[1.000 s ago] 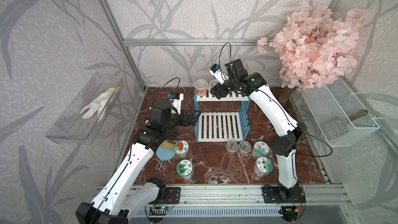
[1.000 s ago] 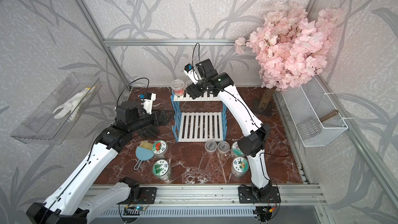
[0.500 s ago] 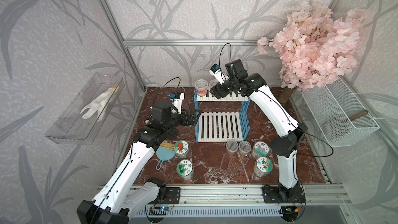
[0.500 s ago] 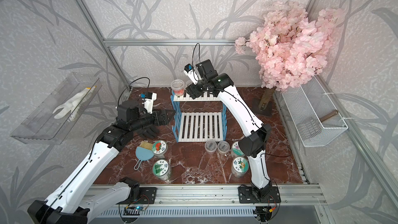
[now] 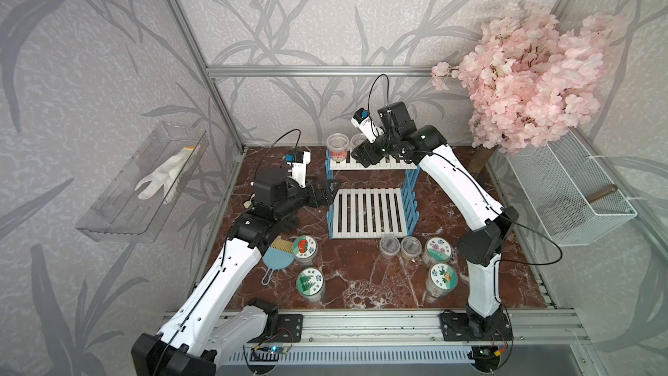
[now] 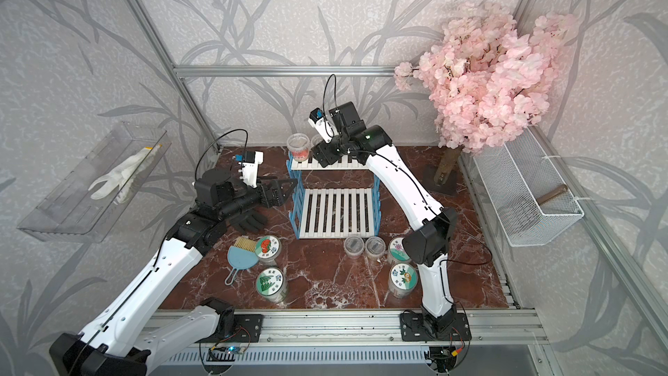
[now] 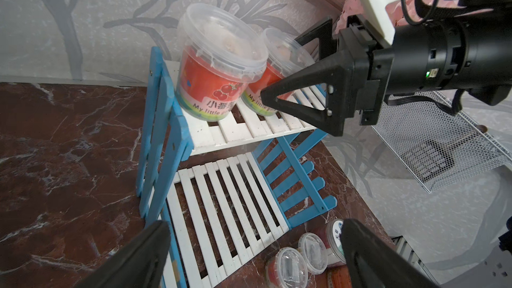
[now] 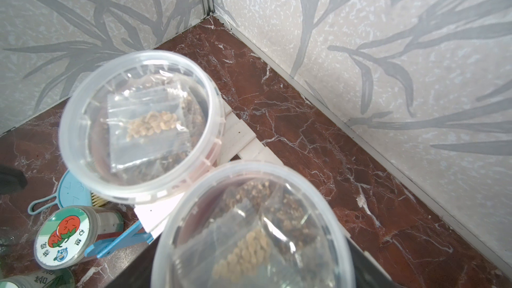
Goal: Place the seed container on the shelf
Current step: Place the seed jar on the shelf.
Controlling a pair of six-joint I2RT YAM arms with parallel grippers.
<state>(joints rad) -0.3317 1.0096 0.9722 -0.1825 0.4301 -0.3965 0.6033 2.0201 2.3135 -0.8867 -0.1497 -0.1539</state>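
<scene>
On the upper tier of the shelf [image 5: 412,193], the seed container [image 7: 279,51] sits upright on the white slats. Its clear lid is on, and seed bags show inside it in the right wrist view. The right gripper [image 7: 282,70] straddles it, one finger on each side; can't tell if it's pressing the container or just clear of it. Another tub [image 5: 338,146] with the same red tomato label stands free just beside it at the tier's left end, rims close together. The left gripper [image 5: 333,189] is spread wide and empty, hovering near the shelf's left blue frame. On the tabletop [image 5: 361,283], two small clear pots [image 5: 389,245] sit just in front of the shelf. Picture-lidded jars [image 5: 304,246] stand on both sides, a blue brush [image 5: 277,260] is near the left ones, and a black glove [image 6: 249,220] lies under the left arm.
</scene>
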